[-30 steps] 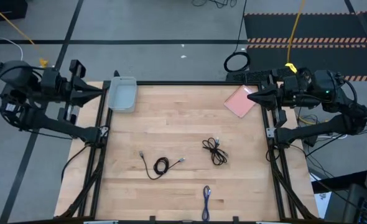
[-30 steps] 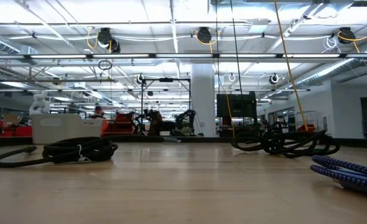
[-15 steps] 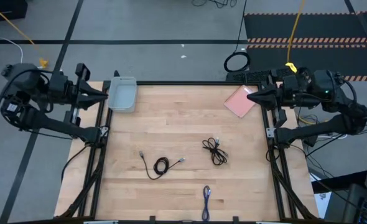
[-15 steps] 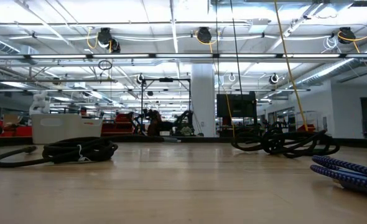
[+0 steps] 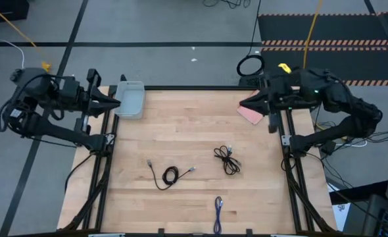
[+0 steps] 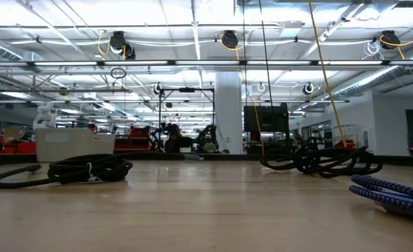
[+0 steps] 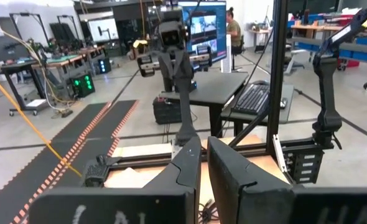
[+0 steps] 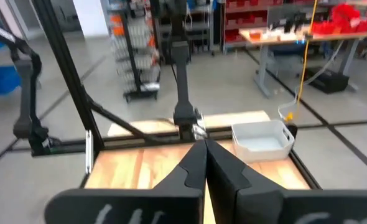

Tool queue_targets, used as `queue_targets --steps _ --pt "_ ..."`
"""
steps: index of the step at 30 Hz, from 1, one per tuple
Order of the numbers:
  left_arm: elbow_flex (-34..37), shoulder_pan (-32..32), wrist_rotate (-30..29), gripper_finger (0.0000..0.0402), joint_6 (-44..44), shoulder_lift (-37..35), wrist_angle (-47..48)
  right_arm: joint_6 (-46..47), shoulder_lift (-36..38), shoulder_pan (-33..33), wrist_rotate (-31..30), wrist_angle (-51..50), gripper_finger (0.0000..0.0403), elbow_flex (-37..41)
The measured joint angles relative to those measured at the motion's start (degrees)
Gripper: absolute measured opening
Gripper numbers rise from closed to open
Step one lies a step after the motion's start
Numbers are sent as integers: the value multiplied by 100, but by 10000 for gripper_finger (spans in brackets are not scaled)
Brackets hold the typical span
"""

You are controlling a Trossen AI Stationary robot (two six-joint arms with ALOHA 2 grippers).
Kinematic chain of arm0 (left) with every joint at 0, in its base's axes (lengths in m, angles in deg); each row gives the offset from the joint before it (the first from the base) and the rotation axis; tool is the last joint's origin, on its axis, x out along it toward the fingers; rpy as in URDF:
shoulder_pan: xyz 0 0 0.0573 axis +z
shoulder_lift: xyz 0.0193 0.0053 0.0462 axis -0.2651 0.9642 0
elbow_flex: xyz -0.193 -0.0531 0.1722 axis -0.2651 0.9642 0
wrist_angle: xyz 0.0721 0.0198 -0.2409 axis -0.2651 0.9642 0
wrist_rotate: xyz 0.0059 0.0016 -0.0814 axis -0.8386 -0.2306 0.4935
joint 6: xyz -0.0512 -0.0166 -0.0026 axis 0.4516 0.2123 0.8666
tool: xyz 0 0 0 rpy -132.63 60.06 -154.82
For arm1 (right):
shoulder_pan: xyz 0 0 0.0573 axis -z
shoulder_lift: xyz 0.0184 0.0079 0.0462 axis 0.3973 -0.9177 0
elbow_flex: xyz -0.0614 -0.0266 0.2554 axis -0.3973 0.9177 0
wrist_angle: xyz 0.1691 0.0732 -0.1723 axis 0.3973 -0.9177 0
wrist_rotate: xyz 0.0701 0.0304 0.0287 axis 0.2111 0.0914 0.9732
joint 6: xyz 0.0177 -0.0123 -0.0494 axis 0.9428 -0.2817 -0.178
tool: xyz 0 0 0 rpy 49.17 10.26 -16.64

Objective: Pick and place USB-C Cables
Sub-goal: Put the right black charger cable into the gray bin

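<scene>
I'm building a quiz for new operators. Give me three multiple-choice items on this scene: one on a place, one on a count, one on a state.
1. Where is the blue-purple cable?
A. near the table's front edge
B. in the tray
C. on the pink square

2. How many USB-C cables lie on the table?
A. one
B. three
C. five

3. The right hand is:
A. gripping a cable
B. shut and empty
C. wide open

Answers: 1 A, it lies by the front edge in the high view; 2 B, two black plus the blue-purple one; 3 B, its fingers meet with nothing between.
</scene>
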Motion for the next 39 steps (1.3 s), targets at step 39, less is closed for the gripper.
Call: queue_targets --steps 39 --pt "0 2 -2 33 249 1036 700 1107 -3170 41 -22 -4999 0 -1761"
